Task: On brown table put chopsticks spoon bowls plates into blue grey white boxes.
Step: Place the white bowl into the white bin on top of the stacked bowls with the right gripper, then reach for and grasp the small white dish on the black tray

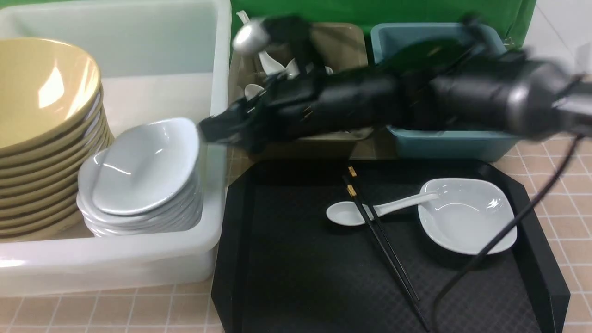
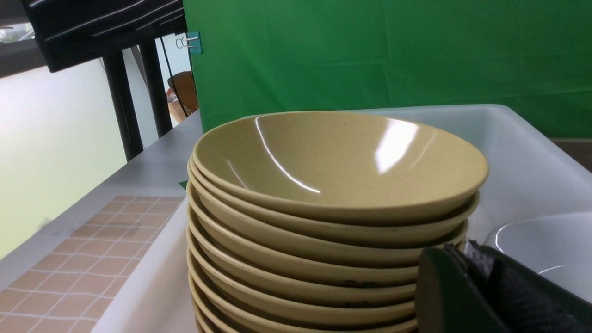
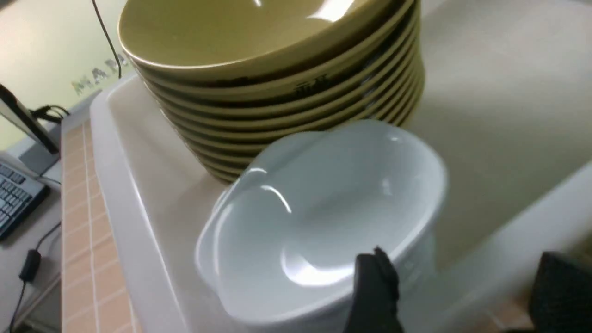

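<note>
Top plate of the white stack is noted lying free in the white tub, just beside the tan bowls. The right gripper is seen released. One finger is at the plate's near rim, the other is held well apart beyond the tub wall, and nothing is gripped. In the front view the same gripper is blurred, with its arm stretched across from the right to the tub's inner edge. The left gripper is clenched on nothing and held high beside the bowl stack. The step in hand is judged to be the close of a plate drop-off. Work left is recorded on the black tray: one last plate, a spoon with its handle resting on that plate's rim, and chopsticks laid across the spoon. The next move is judged to call for the right arm to be lifted clear of the tub wall and carried over the tray. The chopsticks would probably be taken first, since they lie uppermost, and a low, narrow pinch would be needed. Only the front view shows the tray, the grey bin with spoons in it, the blue bin and the table around them. The finger spread is shown only by the right wrist view, and the left gripper only by the left wrist view.
</note>
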Robot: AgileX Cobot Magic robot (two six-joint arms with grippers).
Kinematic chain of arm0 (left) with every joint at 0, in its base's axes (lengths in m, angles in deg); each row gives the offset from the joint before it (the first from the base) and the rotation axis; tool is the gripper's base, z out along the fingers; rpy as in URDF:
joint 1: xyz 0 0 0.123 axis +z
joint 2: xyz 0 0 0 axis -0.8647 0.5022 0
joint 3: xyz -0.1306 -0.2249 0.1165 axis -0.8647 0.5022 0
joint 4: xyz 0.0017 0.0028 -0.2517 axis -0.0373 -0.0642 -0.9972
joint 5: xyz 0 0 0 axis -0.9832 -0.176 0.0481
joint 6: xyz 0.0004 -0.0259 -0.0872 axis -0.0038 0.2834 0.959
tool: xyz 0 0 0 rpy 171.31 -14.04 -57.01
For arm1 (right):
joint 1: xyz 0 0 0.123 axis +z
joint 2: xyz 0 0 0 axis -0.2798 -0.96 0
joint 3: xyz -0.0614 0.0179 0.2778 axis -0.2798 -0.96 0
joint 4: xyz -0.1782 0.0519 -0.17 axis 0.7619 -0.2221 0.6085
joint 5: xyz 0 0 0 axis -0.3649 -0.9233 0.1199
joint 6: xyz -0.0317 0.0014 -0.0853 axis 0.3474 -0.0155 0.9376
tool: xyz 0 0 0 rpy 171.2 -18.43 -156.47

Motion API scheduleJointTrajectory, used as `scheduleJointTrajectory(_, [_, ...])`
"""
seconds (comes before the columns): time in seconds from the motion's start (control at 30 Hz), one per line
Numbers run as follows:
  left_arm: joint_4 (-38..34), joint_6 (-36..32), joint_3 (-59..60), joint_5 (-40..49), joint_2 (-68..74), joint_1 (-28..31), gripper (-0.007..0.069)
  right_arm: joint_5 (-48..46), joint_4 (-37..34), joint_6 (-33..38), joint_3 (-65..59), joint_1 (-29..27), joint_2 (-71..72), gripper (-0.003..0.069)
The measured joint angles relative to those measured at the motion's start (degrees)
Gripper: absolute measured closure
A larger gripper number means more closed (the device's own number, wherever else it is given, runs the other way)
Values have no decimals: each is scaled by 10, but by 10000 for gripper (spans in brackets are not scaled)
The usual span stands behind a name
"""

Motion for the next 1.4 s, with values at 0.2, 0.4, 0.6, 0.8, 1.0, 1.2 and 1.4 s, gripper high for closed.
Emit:
scheduleJointTrajectory(0.2, [2, 0, 14, -33, -10, 0, 620, -125, 368, -251, -13, -130, 109, 308])
scheduleJointTrajectory(0.4, [3, 0, 15, -40, -11, 0, 620, -88, 515, -362, -148, -225, 123, 550])
scheduleJointTrajectory(0.6, [6, 0, 15, -41, -11, -1, 620, 2, 513, -362, -273, -226, 91, 623])
scheduleJointTrajectory(0.8, [7, 0, 15, -43, -11, -1, 620, 48, 488, -315, -292, -167, 79, 622])
scheduleJointTrajectory(1.0, [7, 0, 15, -45, -11, -1, 620, 56, 511, -312, -284, -162, 104, 559])
scheduleJointTrajectory(1.2, [8, 0, 15, -44, -11, -1, 620, 68, 531, -341, -281, -216, 113, 391])
scheduleJointTrajectory(1.4, [8, 0, 15, -44, -11, -1, 620, 100, 534, -345, -281, -252, 111, 246])
